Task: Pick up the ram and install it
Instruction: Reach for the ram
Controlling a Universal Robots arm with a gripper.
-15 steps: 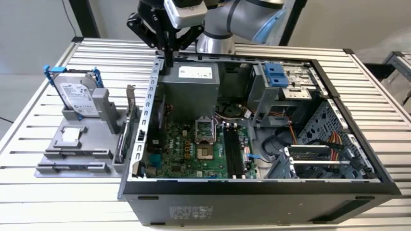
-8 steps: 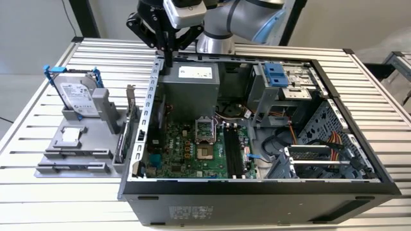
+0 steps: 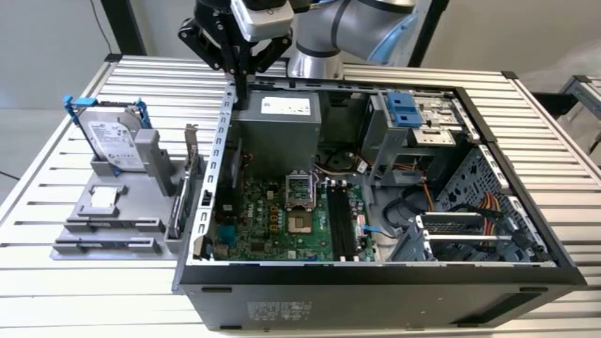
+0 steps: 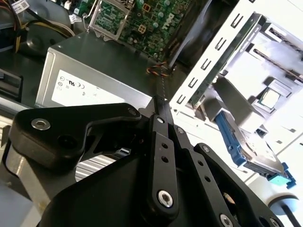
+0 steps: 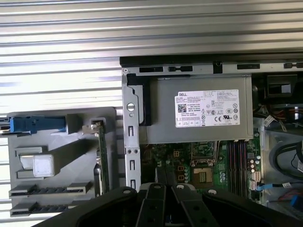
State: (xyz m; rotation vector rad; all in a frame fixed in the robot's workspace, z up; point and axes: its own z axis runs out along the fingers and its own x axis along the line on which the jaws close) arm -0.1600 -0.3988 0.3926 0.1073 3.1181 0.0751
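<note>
Exterior view: black two-finger gripper (image 3: 241,91) hangs over the back corner of the open black computer case (image 3: 376,289), on the exterior view's left. Its tips point down at the case wall's top edge, just beside the grey metal power supply box (image 3: 277,127). Fingers are pressed together with nothing between them (same in both wrist views, (image 4: 158,101) and (image 5: 162,182)).

Ram (image 3: 186,190), a long thin dark circuit strip, is not in the case. It stands on its long edge in a slot of the grey plastic fixture (image 3: 112,211), just outside the case's wall on the exterior view's left. It is well apart from the gripper and untouched. The first wrist view shows it edge-on (image 5: 101,156), between the fixture body and the case wall. The second wrist view shows it as a dark strip (image 4: 225,60) running along the perforated wall.

Same fixture holds the silver boxy hard drive with blue rails (image 3: 112,137), upright at the far end. The large green motherboard (image 3: 281,218) lies flat on the case floor, with long black memory slots (image 3: 340,225) next to the processor socket. Everything sits on a slatted aluminium table (image 3: 56,296).
</note>
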